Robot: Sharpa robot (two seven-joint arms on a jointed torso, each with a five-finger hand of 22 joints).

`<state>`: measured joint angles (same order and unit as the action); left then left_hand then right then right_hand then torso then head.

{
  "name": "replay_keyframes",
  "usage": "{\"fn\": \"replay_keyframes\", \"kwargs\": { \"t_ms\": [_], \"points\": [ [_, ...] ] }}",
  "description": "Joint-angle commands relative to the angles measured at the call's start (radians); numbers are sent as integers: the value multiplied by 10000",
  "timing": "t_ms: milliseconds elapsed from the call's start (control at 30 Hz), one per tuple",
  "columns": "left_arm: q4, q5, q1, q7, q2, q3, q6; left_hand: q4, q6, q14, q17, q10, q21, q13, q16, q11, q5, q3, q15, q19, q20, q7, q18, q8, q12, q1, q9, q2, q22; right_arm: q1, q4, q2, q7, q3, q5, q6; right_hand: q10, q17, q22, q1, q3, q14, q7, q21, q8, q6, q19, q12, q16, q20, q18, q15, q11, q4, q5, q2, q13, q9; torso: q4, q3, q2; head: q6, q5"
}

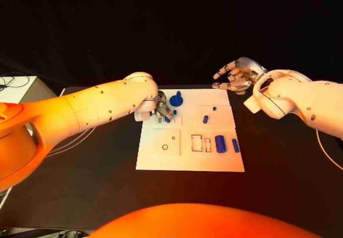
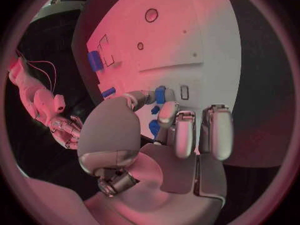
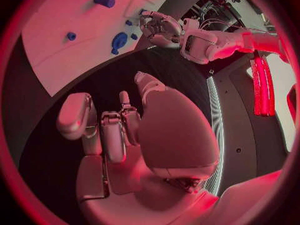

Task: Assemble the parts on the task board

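Observation:
The white task board (image 1: 189, 148) lies in the middle of the black table. My left hand (image 1: 158, 108) hovers over its far left part and pinches a small blue part (image 1: 167, 118) (image 2: 160, 95) between thumb and a finger, close to the board. A round blue part (image 1: 176, 100) (image 3: 119, 40) sits just beyond that hand. Two small blue pegs (image 1: 205, 119) stand on the board's far right. A blue cylinder (image 1: 220, 144) and a thin blue piece (image 1: 235, 145) lie at the near right. My right hand (image 1: 236, 77) (image 3: 119, 130) hangs above the table past the board's far right corner, fingers loosely bent, holding nothing.
Empty rectangular slots (image 1: 200, 143) and a round hole (image 1: 165, 147) mark the board's near half. A pale box with cables (image 1: 18, 87) stands at the table's far left. Bare black table (image 1: 286, 163) surrounds the board.

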<state>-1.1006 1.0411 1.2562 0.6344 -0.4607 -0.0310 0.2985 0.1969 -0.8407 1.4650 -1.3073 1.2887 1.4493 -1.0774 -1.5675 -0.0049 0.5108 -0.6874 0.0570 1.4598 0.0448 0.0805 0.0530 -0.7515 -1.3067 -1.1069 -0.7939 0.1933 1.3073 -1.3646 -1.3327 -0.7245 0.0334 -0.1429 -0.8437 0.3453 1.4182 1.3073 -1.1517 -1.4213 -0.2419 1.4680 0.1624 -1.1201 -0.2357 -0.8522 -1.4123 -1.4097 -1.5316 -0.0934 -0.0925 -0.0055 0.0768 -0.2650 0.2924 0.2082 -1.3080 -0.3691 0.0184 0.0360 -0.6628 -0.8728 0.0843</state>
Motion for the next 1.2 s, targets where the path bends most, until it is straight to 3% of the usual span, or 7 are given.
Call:
{"fn": "replay_keyframes", "kwargs": {
  "t_ms": [33,1200],
  "points": [
    [-2,3,-3,-85,46,0,217,-2211,-67,1058,-2635,64,62,25,-33,-2,64,-2336,83,72,10,-83,-48,-49,-30,38,-56,-79,713,4,-18,2,-51,4,-84,-115,-67,1634,11,61,-58,795,-5,37,-34,84,77,41,48,-19,-81,16,-20,-8,32,26,-767,-14,-6,1,-1,2,1],
    [67,782,-109,-53,253,-38,481,-2116,-104,1058,-2635,225,90,-124,-33,-65,9,-2143,126,113,-27,-158,-65,-104,-98,151,-239,-58,776,4,-67,-21,-71,4,-91,-109,-92,1610,33,48,-143,790,-5,95,-96,128,79,69,64,-15,-88,13,-21,23,33,50,-733,-26,0,-2,-1,2,-33]
  ]
}}
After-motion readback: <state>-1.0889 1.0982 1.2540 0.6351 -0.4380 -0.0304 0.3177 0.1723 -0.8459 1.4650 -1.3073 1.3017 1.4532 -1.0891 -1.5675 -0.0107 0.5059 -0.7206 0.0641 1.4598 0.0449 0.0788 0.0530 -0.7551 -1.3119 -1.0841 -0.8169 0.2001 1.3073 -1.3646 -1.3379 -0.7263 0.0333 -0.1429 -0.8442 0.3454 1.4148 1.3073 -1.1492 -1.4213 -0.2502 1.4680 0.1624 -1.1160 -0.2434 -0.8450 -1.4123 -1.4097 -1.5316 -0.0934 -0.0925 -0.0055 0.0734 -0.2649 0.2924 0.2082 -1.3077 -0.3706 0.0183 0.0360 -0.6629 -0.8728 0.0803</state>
